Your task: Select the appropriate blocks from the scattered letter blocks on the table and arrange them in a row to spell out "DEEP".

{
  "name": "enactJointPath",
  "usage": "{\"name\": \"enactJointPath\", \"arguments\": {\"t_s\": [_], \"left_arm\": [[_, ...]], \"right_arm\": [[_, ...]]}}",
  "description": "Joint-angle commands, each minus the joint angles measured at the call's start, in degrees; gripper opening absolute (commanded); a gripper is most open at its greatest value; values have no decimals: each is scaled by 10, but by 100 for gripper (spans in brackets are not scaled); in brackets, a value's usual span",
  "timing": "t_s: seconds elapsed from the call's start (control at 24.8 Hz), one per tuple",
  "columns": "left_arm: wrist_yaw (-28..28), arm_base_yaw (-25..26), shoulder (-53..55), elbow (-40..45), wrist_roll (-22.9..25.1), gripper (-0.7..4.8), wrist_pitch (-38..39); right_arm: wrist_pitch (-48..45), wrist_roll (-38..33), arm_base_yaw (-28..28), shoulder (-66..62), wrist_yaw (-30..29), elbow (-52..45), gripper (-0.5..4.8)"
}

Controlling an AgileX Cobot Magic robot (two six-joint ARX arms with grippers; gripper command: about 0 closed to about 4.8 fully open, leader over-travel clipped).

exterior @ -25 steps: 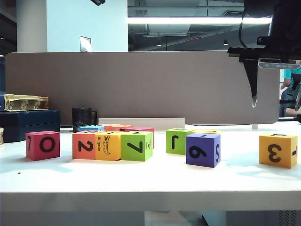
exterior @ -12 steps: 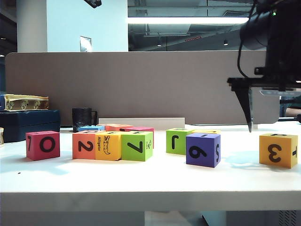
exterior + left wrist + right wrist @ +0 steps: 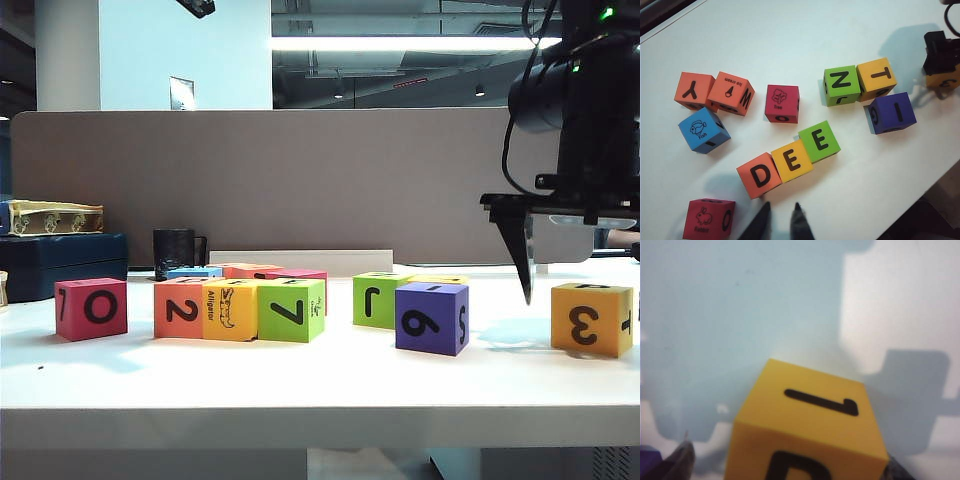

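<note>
On the broad white table (image 3: 320, 395), three matte cubes sit side by side, touching, in the lower left middle of the exterior view: an orange cube with a black 2 (image 3: 179, 308), a yellow cube with an alligator drawing (image 3: 229, 310) and a lime green cube with a 7 (image 3: 291, 310). Seen from above in the left wrist view, their tops read D, E, E.

A pink cube with a 0 (image 3: 91, 308) sits apart at the far left. A purple cube with a 6 (image 3: 431, 318) sits right of the middle, with another green cube (image 3: 375, 298) just behind it.

The yellow-orange cube with a 3 (image 3: 591, 319) stands alone at the far right of the exterior view (well apart from the row).

The right gripper (image 3: 585, 255) hangs just above this cube. One dark finger (image 3: 523, 252) points down beside the cube's left side, not touching it. In the right wrist view the cube fills the bottom middle, with the jaws spread wide on both sides of it.

The left gripper (image 3: 780, 220) shows at the bottom edge of its wrist view, high above the table. Its two dark fingertips (image 3: 798, 220) are close together and pinch nothing.
</note>
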State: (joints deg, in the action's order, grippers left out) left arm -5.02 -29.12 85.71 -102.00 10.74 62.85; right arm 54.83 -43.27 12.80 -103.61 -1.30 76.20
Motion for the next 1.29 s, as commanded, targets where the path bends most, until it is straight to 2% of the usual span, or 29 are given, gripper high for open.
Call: {"name": "enactJointPath", "arguments": {"t_s": [0.04, 0.08, 0.28, 0.32, 0.52, 0.81, 0.89, 0.97, 1.13, 1.29], "left_arm": [[-2, 0, -3, -2, 2, 48, -3], [-2, 0, -3, -2, 2, 48, -3], [-2, 0, -3, -2, 2, 48, -3], [-2, 0, -3, -2, 2, 48, -2], [-2, 0, -3, -2, 2, 48, 1], [-2, 0, -3, -2, 2, 48, -5], [-2, 0, -3, -2, 2, 48, -11], [-2, 0, -3, -2, 2, 48, -14], [-2, 0, -3, -2, 2, 48, -21], [-2, 0, -3, -2, 1, 48, -23]], "right_arm": [[-4, -2, 0, 0, 1, 1, 479], [-6, -1, 0, 0, 1, 1, 458], [-13, 0, 0, 0, 1, 1, 278], [-13, 0, 0, 0, 1, 1, 259], [-20, 3, 0, 0, -8, 7, 260], [-27, 44, 1, 0, -81, 66, 260], [-28, 47, 4, 0, -130, 94, 260], [-28, 53, 11, 0, -164, 114, 260], [-33, 74, 31, 0, -190, 123, 260], [-65, 84, 74, 0, -207, 123, 260]]}}
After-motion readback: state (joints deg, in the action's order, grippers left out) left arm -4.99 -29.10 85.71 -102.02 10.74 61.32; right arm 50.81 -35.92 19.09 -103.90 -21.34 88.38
